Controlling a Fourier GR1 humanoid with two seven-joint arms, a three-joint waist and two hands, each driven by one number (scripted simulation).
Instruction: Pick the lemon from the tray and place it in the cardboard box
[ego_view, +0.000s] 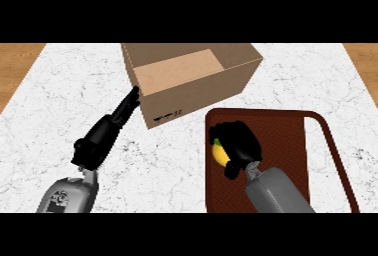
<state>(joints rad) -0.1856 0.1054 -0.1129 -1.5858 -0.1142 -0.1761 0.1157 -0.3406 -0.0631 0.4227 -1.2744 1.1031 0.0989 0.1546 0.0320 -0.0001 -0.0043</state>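
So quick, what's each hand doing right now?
Left hand: open, fingers straight, beside the cardboard box.
Right hand: curled round the lemon on the tray.

– How does the right hand (238, 145) sit?
– Its grey forearm comes up from the lower edge, right of centre; the black fingers and thumb curl round the lemon (219, 152), hiding most of it.
– And the left hand (103, 135)?
– Its forearm rises from the lower left corner and leans right; the fingers are straight, pointing up and to the right, holding nothing
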